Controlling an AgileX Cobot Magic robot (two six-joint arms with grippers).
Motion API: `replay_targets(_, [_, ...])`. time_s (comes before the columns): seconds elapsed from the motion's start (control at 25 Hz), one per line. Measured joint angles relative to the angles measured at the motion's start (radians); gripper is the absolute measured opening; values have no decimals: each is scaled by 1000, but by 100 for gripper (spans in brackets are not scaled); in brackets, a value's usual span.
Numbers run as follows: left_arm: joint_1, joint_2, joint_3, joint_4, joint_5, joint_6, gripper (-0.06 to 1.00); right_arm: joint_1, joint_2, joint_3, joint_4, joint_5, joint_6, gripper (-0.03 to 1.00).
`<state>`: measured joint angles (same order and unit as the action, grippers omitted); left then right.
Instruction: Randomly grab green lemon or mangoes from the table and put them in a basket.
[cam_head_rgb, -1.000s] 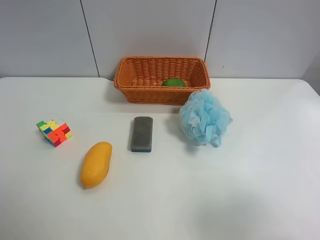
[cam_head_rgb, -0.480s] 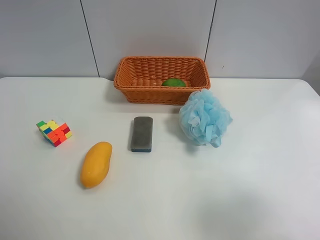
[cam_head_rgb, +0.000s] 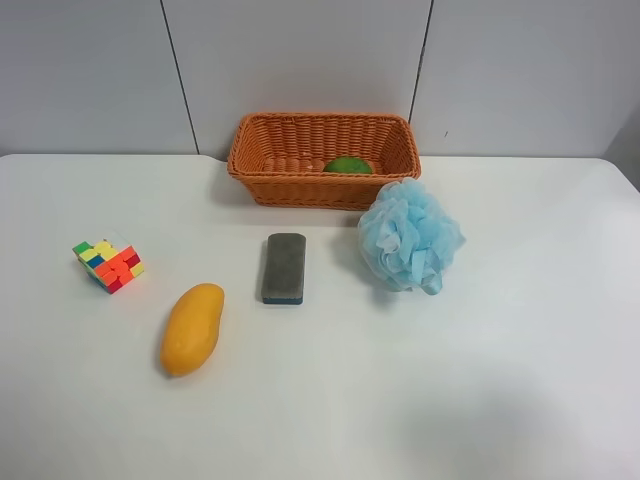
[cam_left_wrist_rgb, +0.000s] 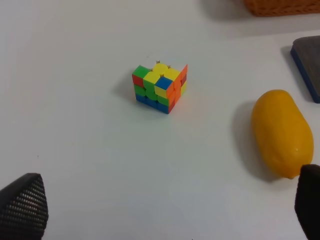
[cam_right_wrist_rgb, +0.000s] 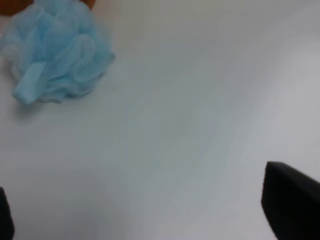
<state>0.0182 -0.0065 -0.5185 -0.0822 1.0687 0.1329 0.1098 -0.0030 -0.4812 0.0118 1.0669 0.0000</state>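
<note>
No brand, label or writing can be read on anything here.

Nothing has shifted across the last second in the high view: the basket, the fruit and the clutter all lie where they did, and neither arm has come into that view.

Counted in the high view: one basket, one lemon, one mango, one puzzle cube, one grey eraser and one blue bath pouf.

The basket stands at the far edge of the white counter, against the wall. The lemon already lies inside it, towards the end nearer the pouf, only its top showing over the rim. The mango is on the counter, well apart from the basket, between the cube and the eraser and nearer the camera than both. The eraser lies just in front of the basket; the pouf sits beside the basket's corner, close to it, though contact cannot be judged.

The left claw is spread wide, one dark fingertip at each lower corner of the left wrist view, holding nothing; the cube and mango lie ahead of it. The right claw is likewise spread and empty above bare counter, with the pouf ahead.
</note>
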Motion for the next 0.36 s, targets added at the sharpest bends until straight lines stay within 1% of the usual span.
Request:
replay_targets(0.12, [0,0,0,0,0,0,99,-84,0,0,0,0,0,99])
replay_targets(0.2, [0,0,0,0,0,0,99,-120,0,0,0,0,0,99])
replay_targets(0.36, [0,0,0,0,0,0,99,-135,0,0,0,0,0,99])
